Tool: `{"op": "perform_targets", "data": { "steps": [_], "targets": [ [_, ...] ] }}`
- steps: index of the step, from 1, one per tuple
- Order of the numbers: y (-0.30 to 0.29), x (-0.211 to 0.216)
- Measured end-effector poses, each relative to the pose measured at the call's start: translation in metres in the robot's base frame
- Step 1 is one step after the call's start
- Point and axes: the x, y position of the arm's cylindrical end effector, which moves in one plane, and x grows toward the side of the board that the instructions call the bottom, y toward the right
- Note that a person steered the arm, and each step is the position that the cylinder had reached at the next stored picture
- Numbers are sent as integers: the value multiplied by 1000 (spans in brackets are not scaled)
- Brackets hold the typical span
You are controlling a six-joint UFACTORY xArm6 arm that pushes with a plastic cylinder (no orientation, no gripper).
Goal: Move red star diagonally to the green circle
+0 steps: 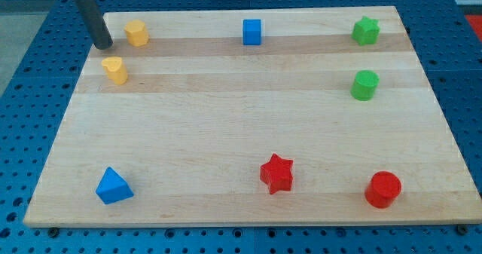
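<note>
The red star (276,172) lies near the view's bottom, right of centre, on the wooden board (226,111). The green circle (364,84) stands at the view's right, well above and to the right of the star. My tip (104,44) is at the view's top left, far from both, just left of the yellow hexagon (136,33) and above the yellow heart (115,70).
A green star (366,31) sits at the top right, above the green circle. A red circle (383,189) is at the bottom right, right of the red star. A blue cube (252,32) is at top centre. A blue triangle (113,186) is at bottom left.
</note>
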Motion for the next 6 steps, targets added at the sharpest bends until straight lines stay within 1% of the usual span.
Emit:
{"op": "perform_targets", "data": {
  "steps": [1, 3, 4, 6],
  "targets": [
    [6, 36],
    [35, 94],
    [37, 112],
    [35, 124]
  ]
}}
